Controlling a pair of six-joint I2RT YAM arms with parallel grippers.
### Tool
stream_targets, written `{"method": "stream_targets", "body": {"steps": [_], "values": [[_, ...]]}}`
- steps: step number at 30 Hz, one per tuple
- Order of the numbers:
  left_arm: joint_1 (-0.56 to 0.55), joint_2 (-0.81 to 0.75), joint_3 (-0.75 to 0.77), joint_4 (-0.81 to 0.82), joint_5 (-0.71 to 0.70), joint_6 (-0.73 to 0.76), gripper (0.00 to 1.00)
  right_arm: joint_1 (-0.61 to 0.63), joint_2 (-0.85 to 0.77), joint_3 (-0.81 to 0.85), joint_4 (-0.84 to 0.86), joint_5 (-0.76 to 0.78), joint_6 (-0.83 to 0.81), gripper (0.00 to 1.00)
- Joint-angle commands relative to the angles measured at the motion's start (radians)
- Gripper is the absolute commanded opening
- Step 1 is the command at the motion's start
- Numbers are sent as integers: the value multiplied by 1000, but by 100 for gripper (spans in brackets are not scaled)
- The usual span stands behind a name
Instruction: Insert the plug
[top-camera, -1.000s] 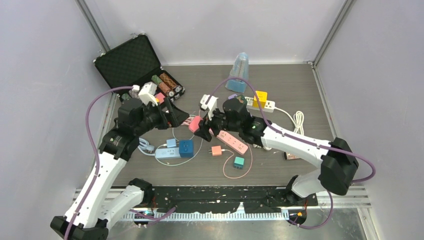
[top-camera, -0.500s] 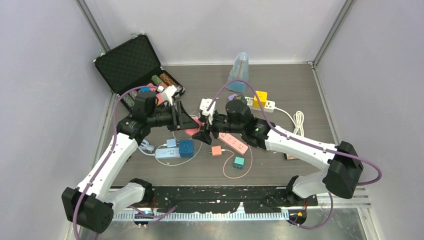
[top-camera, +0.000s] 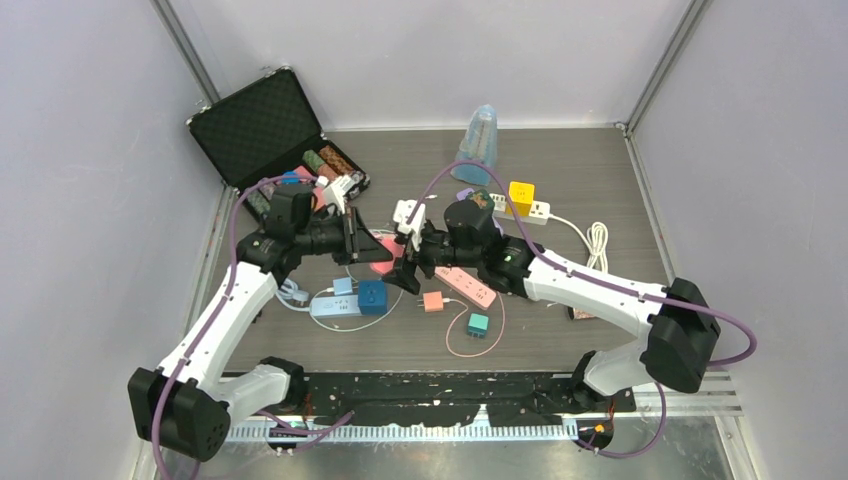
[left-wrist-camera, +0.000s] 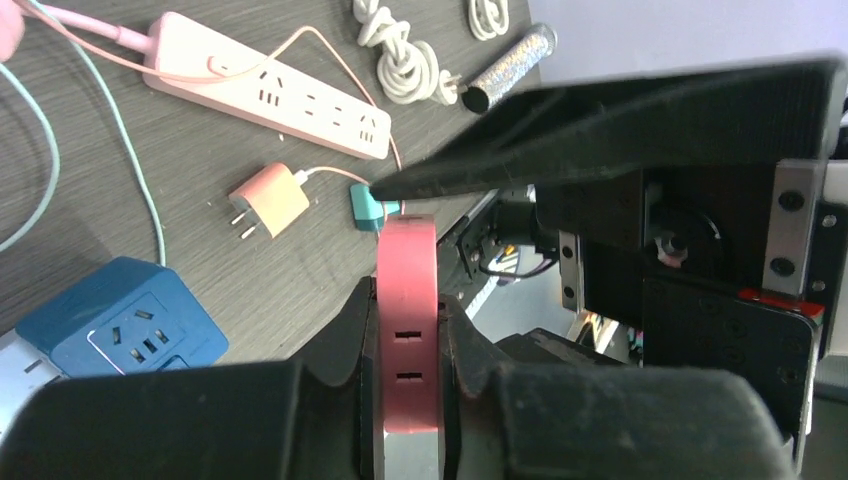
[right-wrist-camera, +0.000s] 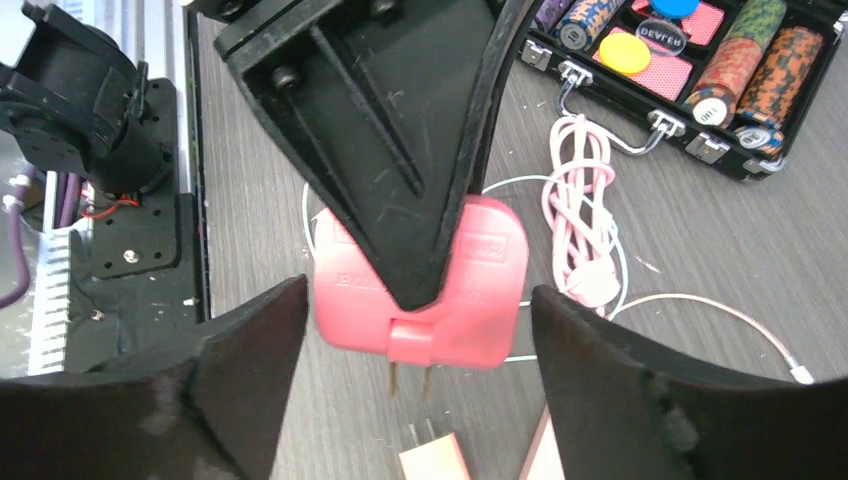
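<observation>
Dark wood-grain table (top-camera: 600, 200), cluttered. Left gripper (top-camera: 372, 245) pinches red plug (right-wrist-camera: 470, 310) aloft mid-table, prongs facing right gripper (right-wrist-camera: 415, 300), whose jaws are spread wide, flanking plug without touching. Risk: narrow pinch lets plug twist or drop at handover; prongs then miss pink power strip (top-camera: 466, 285).

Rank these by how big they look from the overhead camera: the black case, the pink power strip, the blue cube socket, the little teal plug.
Largest to smallest:
black case
pink power strip
blue cube socket
teal plug
All sit on the same table, so nearness hardly skews this.
</observation>
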Motion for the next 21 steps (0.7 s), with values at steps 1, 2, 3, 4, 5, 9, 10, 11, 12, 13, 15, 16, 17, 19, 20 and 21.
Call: {"method": "stream_targets", "body": {"steps": [1,2,3,4,5,9,10,11,12,13,15,16,17,19,20,21], "values": [[-17,-36,20,-5,68,131,0,1,-26,17,73,-51,41,95],[-17,-43,28,-19,55,161,0,1,-48,6,84,-67,31,98],[-18,-50,40,-34,48,211,0,0,-71,-9,85,-97,26,96],[-17,-58,57,-69,53,260,0,0,-82,-15,75,-112,20,96],[-18,-65,77,-101,61,314,0,-2,-101,-15,64,-139,18,95],[-20,-121,126,-166,60,451,0,-13,-151,-10,10,-203,37,95],[-20,-136,129,-173,64,483,0,-16,-158,-6,5,-237,54,95],[-20,-148,135,-189,74,512,0,-22,-170,-5,0,-252,65,95],[-20,-156,147,-211,86,549,0,-24,-177,0,-1,-272,88,96],[-21,-162,158,-237,92,582,0,-26,-184,4,-3,-280,102,98],[-28,-170,170,-262,104,620,0,-27,-185,26,-16,-297,154,94],[-33,-174,170,-264,121,632,0,-28,-183,47,-19,-306,167,90],[-40,-178,168,-266,147,649,0,-28,-178,57,-21,-312,187,80],[-61,-186,164,-271,188,690,0,-28,-172,79,-21,-343,198,69],[-77,-191,162,-278,191,706,0,-28,-170,86,-21,-353,213,66],[-90,-195,160,-287,188,726,0,-29,-170,88,-19,-354,232,62]]}}
